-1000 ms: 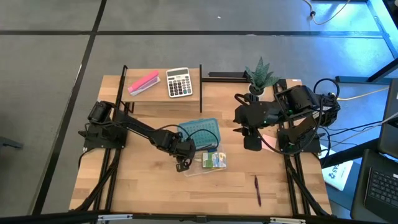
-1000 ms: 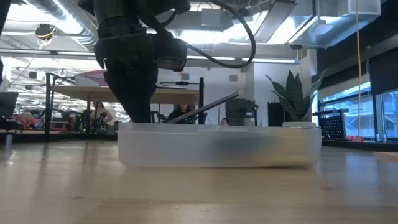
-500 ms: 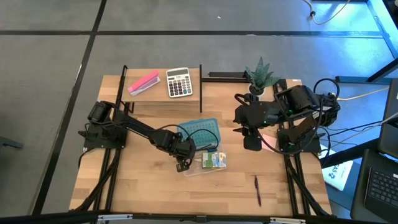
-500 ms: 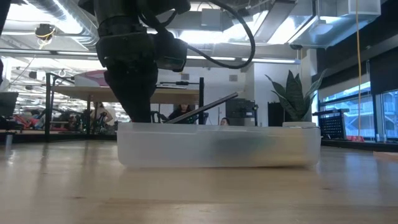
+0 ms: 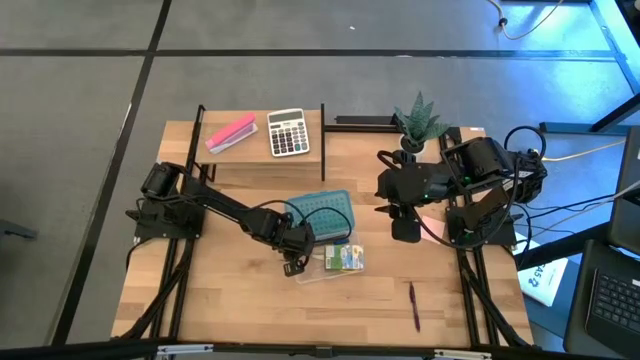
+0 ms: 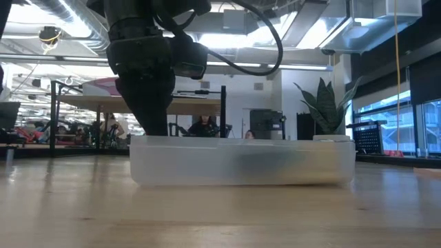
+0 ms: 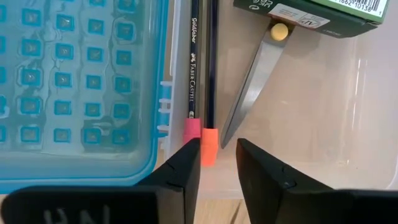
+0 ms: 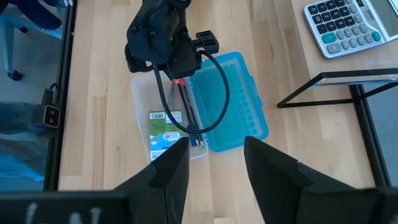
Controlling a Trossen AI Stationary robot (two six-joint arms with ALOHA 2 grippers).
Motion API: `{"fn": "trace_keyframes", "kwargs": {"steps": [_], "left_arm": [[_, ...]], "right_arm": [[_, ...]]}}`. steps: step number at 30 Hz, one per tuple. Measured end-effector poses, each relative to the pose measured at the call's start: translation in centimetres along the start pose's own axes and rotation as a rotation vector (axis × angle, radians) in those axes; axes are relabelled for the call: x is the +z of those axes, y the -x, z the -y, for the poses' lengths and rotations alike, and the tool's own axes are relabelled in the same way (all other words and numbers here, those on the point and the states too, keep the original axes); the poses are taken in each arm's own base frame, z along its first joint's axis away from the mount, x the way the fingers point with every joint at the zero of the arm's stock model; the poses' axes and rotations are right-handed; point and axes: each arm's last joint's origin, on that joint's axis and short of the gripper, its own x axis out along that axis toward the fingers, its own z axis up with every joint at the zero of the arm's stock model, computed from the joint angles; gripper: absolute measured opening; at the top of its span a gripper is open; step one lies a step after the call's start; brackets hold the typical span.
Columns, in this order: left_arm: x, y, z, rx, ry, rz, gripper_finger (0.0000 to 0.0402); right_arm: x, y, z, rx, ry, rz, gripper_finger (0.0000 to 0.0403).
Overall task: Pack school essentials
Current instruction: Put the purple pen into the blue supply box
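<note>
Left gripper (image 7: 217, 163) pointed down into clear box (image 5: 318, 272) near tabletop centre, jaws parted over pencil (image 7: 210, 81); right gripper (image 8: 214, 163) raised, jaws apart, empty.

A translucent plastic container (image 6: 242, 160) sits on the wooden table top (image 6: 220, 213) at centre frame, its contents showing only as a dim blur through the wall. A dark robot arm (image 6: 145, 69) comes down from the upper left to the container's left end, its fingers hidden behind the rim. Right of centre in the background stands a potted plant (image 6: 325, 110); seated people appear beyond the rim.
</note>
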Motion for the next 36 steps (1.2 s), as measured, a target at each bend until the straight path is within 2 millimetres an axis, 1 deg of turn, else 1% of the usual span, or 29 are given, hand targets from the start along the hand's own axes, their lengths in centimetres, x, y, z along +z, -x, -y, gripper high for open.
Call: {"fn": "trace_keyframes", "kwargs": {"steps": [8, 13, 19, 25, 28, 31, 34, 36], "left_arm": [[0.2, 0.4, -0.5, -0.01, 0.022, -0.011, 0.0095], [0.8, 2.2, -1.1, -0.035, 0.061, 0.037, 0.0094], [1.3, 5.6, -2.0, -0.074, 0.084, 0.124, 0.0094], [1.1, 9.8, -2.6, -0.09, 0.087, 0.256, 0.0094], [0.6, 12.0, -2.8, -0.098, 0.066, 0.313, 0.0094], [-0.4, 14.0, -3.0, -0.059, 0.062, 0.364, 0.0094], [-1.5, 15.9, -3.2, -0.007, 0.086, 0.42, 0.0094], [-2.2, 16.9, -3.4, 0.001, 0.096, 0.442, 0.0094]], "right_arm": [[0.0, 0.0, 0.0, 0.0, 0.003, 0.0, 0.0156], [0.0, 0.0, 0.0, 0.0, 0.003, 0.0, 0.0156], [0.0, 0.0, 0.0, 0.0, -0.001, 0.0, 0.0156], [-0.1, 0.1, 0.1, -0.002, -0.052, -0.004, 0.0156], [-0.3, 0.7, 0.1, 0.005, -0.078, 0.01, 0.0156], [-0.7, 1.6, 0.0, -0.002, -0.086, 0.034, 0.0156], [-1.3, 2.7, -0.4, -0.039, -0.067, 0.077, 0.0156], [-1.7, 3.6, -0.7, -0.06, -0.085, 0.114, 0.0156]]}}
